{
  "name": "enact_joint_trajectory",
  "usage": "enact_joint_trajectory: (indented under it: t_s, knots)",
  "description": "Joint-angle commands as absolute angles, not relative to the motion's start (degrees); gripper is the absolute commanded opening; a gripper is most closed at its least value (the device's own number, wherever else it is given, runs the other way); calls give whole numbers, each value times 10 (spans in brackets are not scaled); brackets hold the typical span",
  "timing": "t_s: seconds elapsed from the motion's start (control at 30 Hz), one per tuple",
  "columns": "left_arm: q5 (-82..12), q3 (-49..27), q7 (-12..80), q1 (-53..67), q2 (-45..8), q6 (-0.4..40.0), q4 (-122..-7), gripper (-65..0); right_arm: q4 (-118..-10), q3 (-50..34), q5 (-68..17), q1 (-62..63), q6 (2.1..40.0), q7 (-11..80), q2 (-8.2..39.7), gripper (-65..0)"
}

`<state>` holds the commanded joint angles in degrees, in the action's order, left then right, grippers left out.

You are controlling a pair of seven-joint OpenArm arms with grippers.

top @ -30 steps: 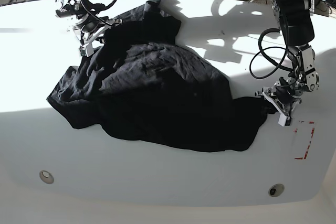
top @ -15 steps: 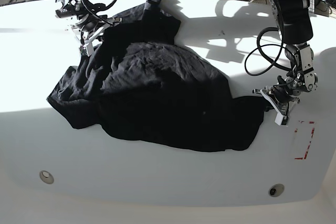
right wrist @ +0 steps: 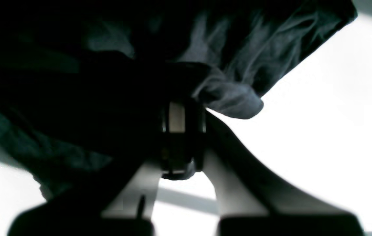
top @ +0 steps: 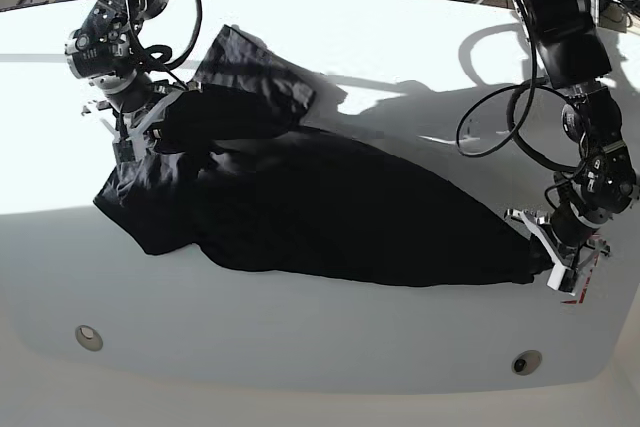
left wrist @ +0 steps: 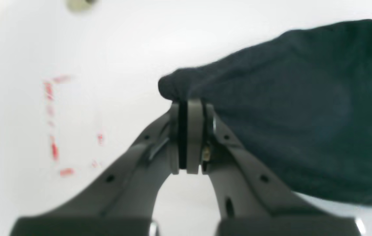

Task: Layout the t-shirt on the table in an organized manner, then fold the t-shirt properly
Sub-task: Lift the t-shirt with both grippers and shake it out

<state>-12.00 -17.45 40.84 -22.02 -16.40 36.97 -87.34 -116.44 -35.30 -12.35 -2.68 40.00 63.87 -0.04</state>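
Right now my left end effector (top: pixel 548 259) sits nearest the front edge of the table (top: pixel 300 357), jaws pinched tight on a corner of the t-shirt (top: pixel 330 217); in the left wrist view a small nub of black cloth pokes out just past the tips (left wrist: pixel 191 108). The red dashed mark (top: pixel 582 282) lies just beside it on the outer side. That forearm comes down steeply from above, wrist bent so the jaws point low along the table.

From that grip the t-shirt runs across the table as a long, drawn-out band towards my right end effector (top: pixel 130 125), which is clamped on bunched fabric at the far end; its wrist view shows folds hanging all around the closed tips. That arm is curled in from the far corner.

I judge the cloth light, limp and not slippery; it sags and wrinkles wherever unsupported. Corners and hems look the best holds, since a mid-panel pinch would likely only bunch it.
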Motion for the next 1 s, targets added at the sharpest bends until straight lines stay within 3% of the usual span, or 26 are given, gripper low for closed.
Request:
enact_joint_trajectory:
  t_s: [0.3,0.67,1.0]
  knots:
    - [-120,-175,451,-288,-166,370,-953,-650,-1162,-353,-124,105,400,686,59,-650]
    - [-116,-175,503,-431,-164,367,-968,-650,-1159,-349,-124,284,400,756,116,-648]
    - [-114,-175,504,-556,-166,367,-948,-649,-1127,-269,-117,400,400,755,159,-648]
